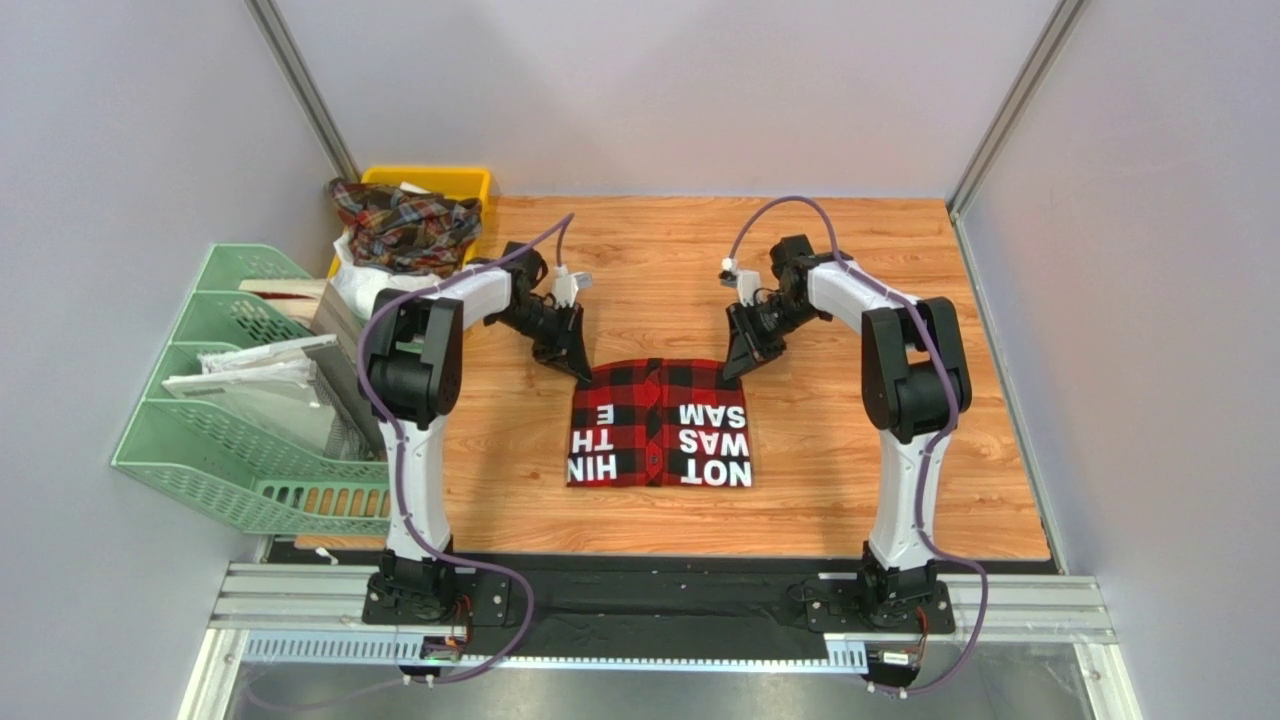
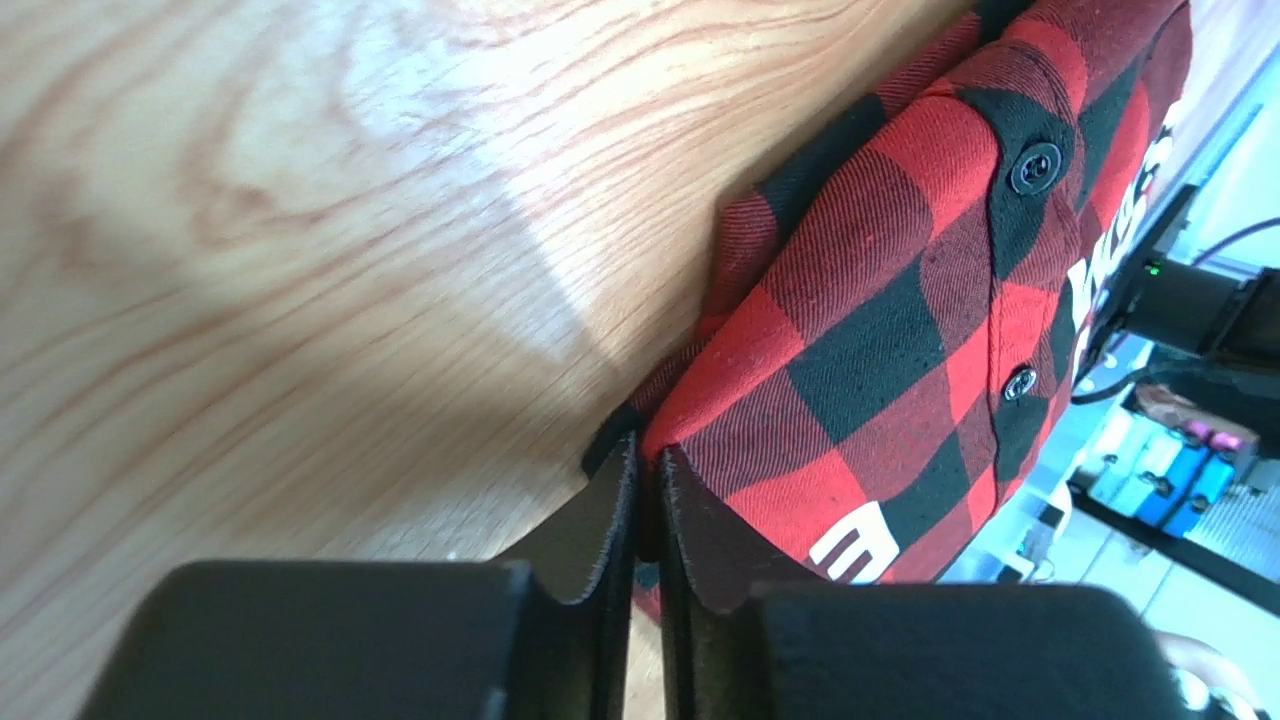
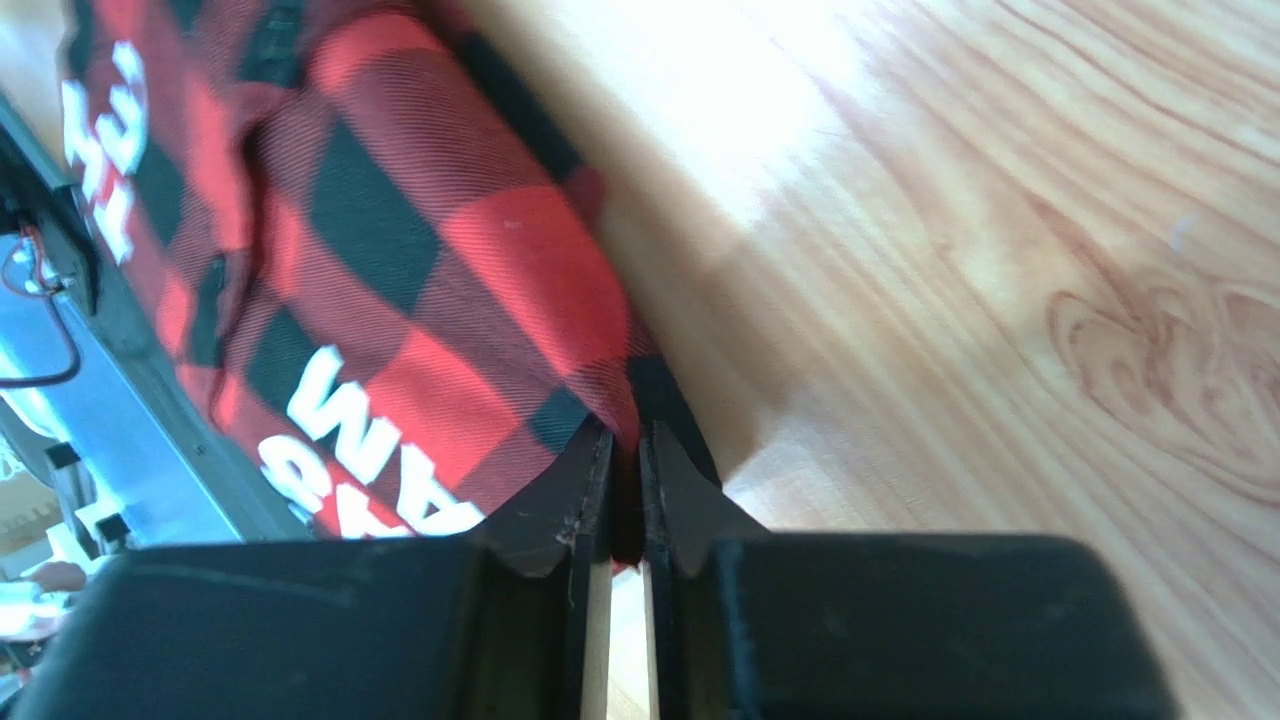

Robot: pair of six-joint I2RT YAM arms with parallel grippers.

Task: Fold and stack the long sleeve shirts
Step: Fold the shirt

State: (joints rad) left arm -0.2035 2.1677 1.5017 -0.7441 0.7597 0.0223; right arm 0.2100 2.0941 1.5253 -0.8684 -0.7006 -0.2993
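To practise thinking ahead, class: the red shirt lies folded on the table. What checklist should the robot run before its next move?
1. Red-and-black plaid shirt folded into a rectangle on the wooden table: ok.
2. Right gripper free of cloth: not ok, red fabric shows between its fingers.
3. Left gripper free of cloth: not ok.
4. Another plaid garment waiting at the yellow bin: ok.

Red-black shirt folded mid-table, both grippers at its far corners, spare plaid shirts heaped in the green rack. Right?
No. The spare plaid shirts are heaped in the yellow bin, not the green rack; the top external view shows it. The red-black shirt, left gripper and right gripper are as you say.
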